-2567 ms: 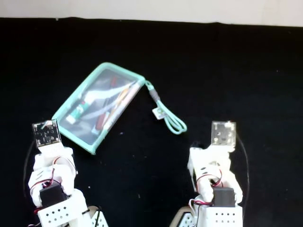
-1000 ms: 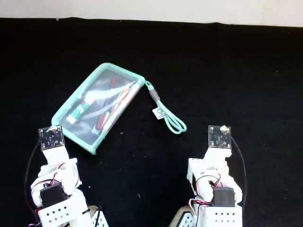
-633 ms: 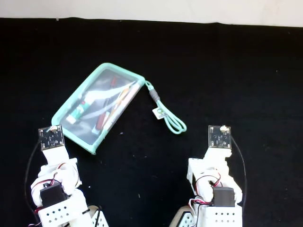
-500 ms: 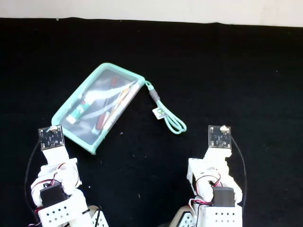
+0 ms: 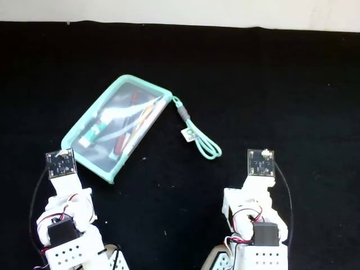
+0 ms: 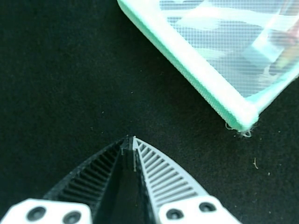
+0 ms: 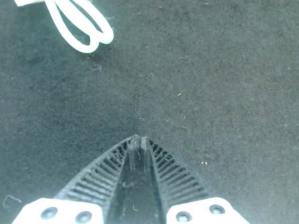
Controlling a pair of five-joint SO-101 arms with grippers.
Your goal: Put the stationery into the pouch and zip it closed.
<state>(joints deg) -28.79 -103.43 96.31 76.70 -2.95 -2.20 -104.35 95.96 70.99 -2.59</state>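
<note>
A mint-green mesh pouch (image 5: 116, 128) lies tilted on the black cloth at the left, with pens and other stationery (image 5: 126, 126) showing through its clear side; its zip looks closed. A green wrist cord (image 5: 200, 140) trails from its far corner toward the right. My left gripper (image 6: 130, 139) is shut on nothing, just short of the pouch's near corner (image 6: 243, 119). My right gripper (image 7: 139, 138) is shut and holds nothing, over bare cloth a little short of the cord loop (image 7: 84, 25). Both arms (image 5: 62, 169) (image 5: 260, 166) sit folded back at the front of the table.
Black cloth (image 5: 270, 84) covers the table up to a pale wall strip (image 5: 225, 11) at the back. A small white tag (image 5: 188, 134) hangs on the cord. Open cloth spreads to the right and behind the pouch.
Both arms have drawn back toward their bases since the earliest frame; over the last second nothing has moved. The pouch and cord lie where they were.
</note>
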